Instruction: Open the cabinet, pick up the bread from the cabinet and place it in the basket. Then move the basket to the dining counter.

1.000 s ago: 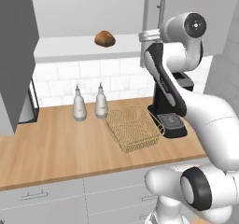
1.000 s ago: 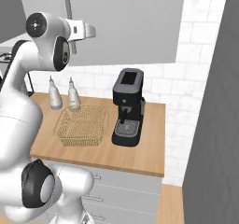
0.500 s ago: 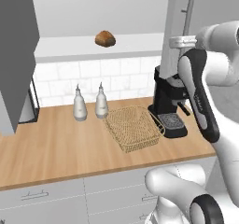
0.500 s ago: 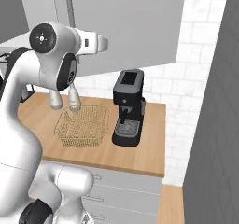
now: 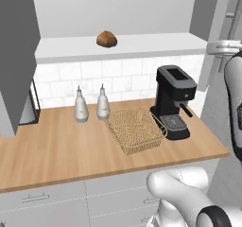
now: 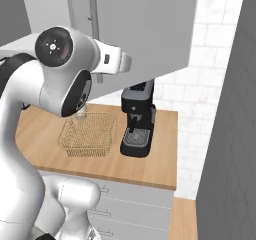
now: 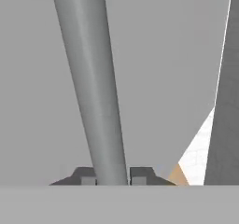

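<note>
Bread (image 5: 107, 39): one small brown loaf, sitting on the pale shelf of the opened cabinet (image 5: 142, 46), toward the shelf's middle, well above the counter.
Cabinet doors: two showing swung out in the left base view, one at the left edge, one at the right edge; door face with its bar handle (image 6: 93, 36) standing behind the arm in the right base view.
Gripper (image 7: 111, 175): jaws closing tightly around the silver bar handle, one dark fingertip (image 7: 87, 176) pressing each side of the bar in the hand view.
Basket (image 5: 135, 129): one tan wicker basket, lying near the back edge of the wood counter (image 5: 61, 155), just beside the coffee machine, holding nothing.
Coffee machine (image 5: 173, 102): one black machine, standing at the counter's right end, near the back edge.
Bottles (image 5: 81, 106): two pale bottles, standing side by side near the back edge, left of the basket.
Writing: none legible on any item.
View differences: left base view showing the loaf and shelf; hand view showing the fingertips against the bar up close.
</note>
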